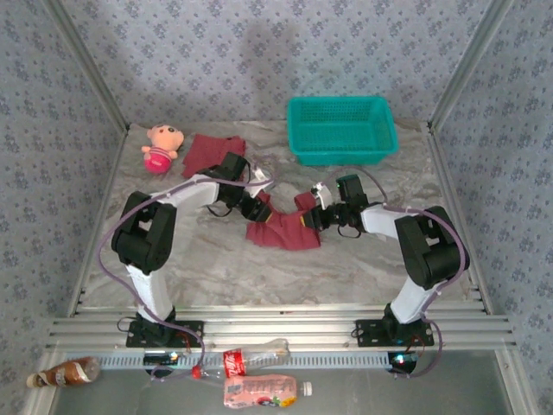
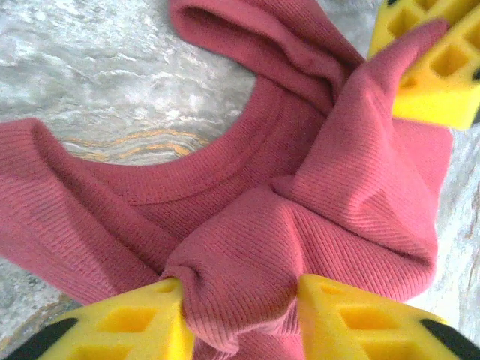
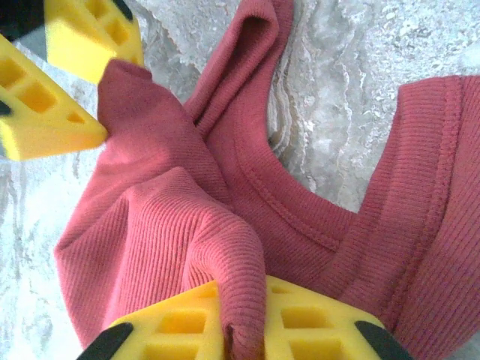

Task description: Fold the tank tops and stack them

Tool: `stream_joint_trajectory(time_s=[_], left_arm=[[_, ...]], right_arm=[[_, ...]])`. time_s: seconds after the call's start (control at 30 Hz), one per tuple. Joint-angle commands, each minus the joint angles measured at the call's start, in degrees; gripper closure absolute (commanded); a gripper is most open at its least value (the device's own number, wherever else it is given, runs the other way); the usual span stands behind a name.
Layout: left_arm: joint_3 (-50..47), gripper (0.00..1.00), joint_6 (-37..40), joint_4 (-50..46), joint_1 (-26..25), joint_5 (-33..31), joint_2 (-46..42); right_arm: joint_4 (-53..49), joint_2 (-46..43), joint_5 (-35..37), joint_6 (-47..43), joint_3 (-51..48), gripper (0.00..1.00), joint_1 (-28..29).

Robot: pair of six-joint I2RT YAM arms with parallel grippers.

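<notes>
I read left gripper (image 2: 241, 315) closing on a fold and right gripper (image 3: 241, 319) pinching another fold of the crumpled maroon ribbed-cloth tank top (image 1: 281, 232). It lies on the marbled desk (image 1: 346, 268) between them, strung gripper to gripper, equally near both.

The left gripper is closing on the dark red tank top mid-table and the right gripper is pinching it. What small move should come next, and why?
Probably finish closing the left gripper, then lift both a little and draw them apart. The left gripper has jaws still closing and the right gripper has jaws pinched on the dark red ribbed cloth tank top, which sits bunched and creased on the marbled table; tensioning it should flatten it for folding.
</notes>
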Motion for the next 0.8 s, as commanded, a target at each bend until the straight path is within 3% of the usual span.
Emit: stream_joint_trajectory(time_s=[0.0, 0.33, 0.77], left_arm=[[2.95, 0.68, 3.16, -4.09, 0.0, 3.01, 2.25], [6.31, 1.0, 0.16, -13.22, 0.7, 1.88, -1.68], [0.21, 1.0, -13.95, -19.18, 0.97, 8.45, -16.95]], right_arm=[[1.48, -2.01, -2.47, 0.89, -1.1, 0.88, -0.37], [3.27, -7.81, -5.07, 6.63, -4.5, 0.97, -2.12], [-4.43, -22.89, -13.68, 19.35, -11.51, 0.98, -2.09]])
